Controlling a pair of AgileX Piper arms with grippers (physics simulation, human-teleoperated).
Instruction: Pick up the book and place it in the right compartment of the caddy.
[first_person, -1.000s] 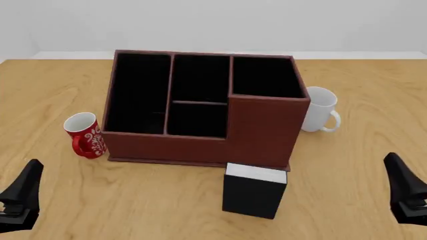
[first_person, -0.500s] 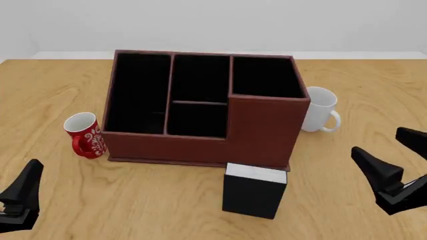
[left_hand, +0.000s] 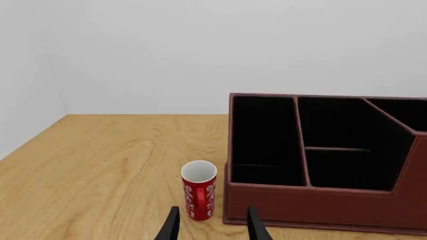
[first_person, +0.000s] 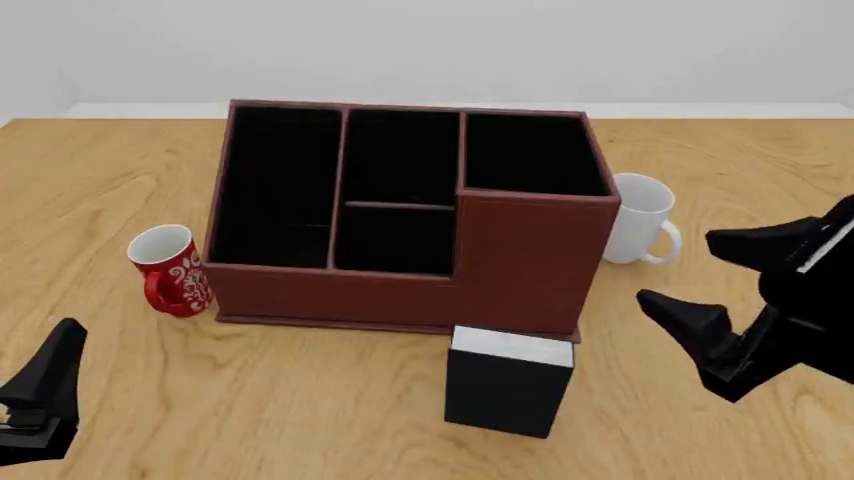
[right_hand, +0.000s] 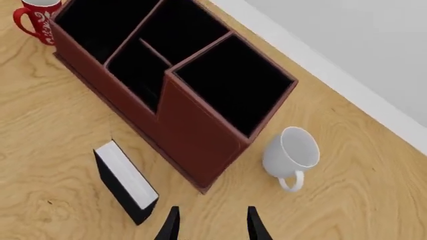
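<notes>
The black book (first_person: 507, 385) with white page edges stands upright on the table just in front of the caddy's (first_person: 527, 265) right end. The right compartment (first_person: 534, 155) has taller walls and is empty. My right gripper (first_person: 687, 272) is open and empty, raised to the right of the book and apart from it. My left gripper (first_person: 60, 345) is open and empty at the front left. The right wrist view shows the book (right_hand: 125, 182), the caddy (right_hand: 193, 130), the right compartment (right_hand: 233, 82) and the open gripper (right_hand: 211, 221). The left wrist view shows the caddy (left_hand: 320, 207) beyond the open gripper (left_hand: 212, 224).
A red patterned mug (first_person: 167, 270) stands left of the caddy, also in the left wrist view (left_hand: 199, 190). A white mug (first_person: 638, 220) stands right of the caddy, behind my right gripper, also in the right wrist view (right_hand: 290, 152). A white wall lies behind the table.
My right gripper has risen from the front right and moved left toward the book, tilting down. The left gripper, book and mugs have not moved.
</notes>
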